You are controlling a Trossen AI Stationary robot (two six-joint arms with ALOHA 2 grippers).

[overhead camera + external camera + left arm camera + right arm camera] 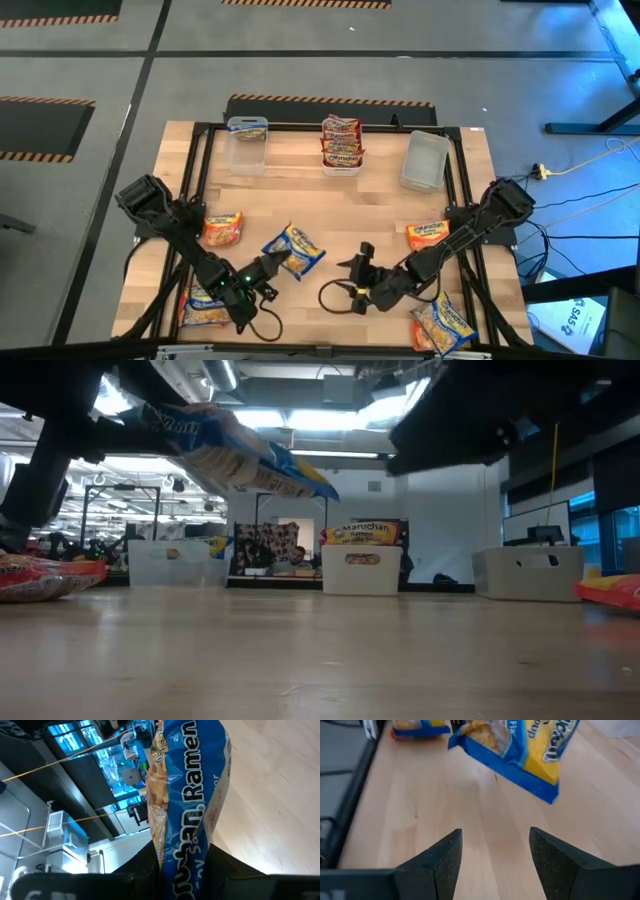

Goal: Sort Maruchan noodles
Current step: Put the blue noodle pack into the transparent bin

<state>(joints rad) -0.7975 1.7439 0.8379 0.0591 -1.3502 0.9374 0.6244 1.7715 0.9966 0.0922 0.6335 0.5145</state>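
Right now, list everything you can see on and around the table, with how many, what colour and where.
blue packets: three; one held above mid-table, one at the near left corner, one at the near right corner
orange packets: four; one left of centre, one on the right, one partly under the blue packet at each near corner
red packets: a stack, count unclear, in the middle bin
bins: three, left and right clear, middle white, along the far edge; left holds something blue, middle, right looks empty
table: one, light wood
person: one, far room, low view
left gripper: shut on the held blue packet
right gripper: open, empty, near centre
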